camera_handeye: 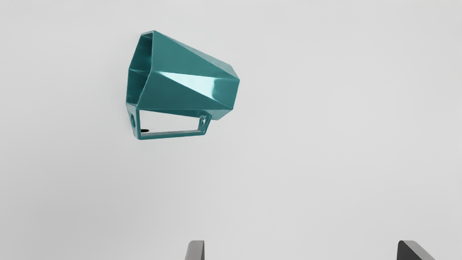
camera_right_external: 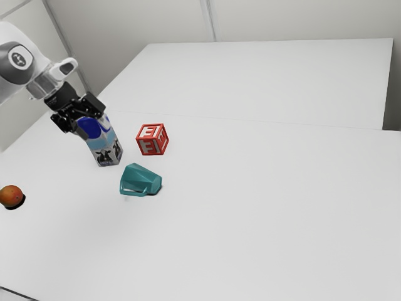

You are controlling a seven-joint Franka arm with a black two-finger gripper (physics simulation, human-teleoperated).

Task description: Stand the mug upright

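My gripper (camera_right_external: 76, 126) hangs in the air at the exterior view's upper left, overlapping the top of a milk carton there. In the wrist view the gripper (camera_handeye: 301, 249) is open, its fingertips wide apart with nothing between them. A teal faceted mug (camera_right_external: 141, 180) lies on its side on the table, its base toward the exterior view's right and its handle on the side nearer that camera. The wrist view has the mug (camera_handeye: 187, 81) ahead of my fingertips and apart from them, with its mouth and handle visible.
The blue and white milk carton (camera_right_external: 106, 147) stands behind the mug in the exterior view, beside a red letter block (camera_right_external: 152, 139). An orange fruit (camera_right_external: 10, 196) sits at the exterior view's left. All rest on a white table (camera_right_external: 263, 219).
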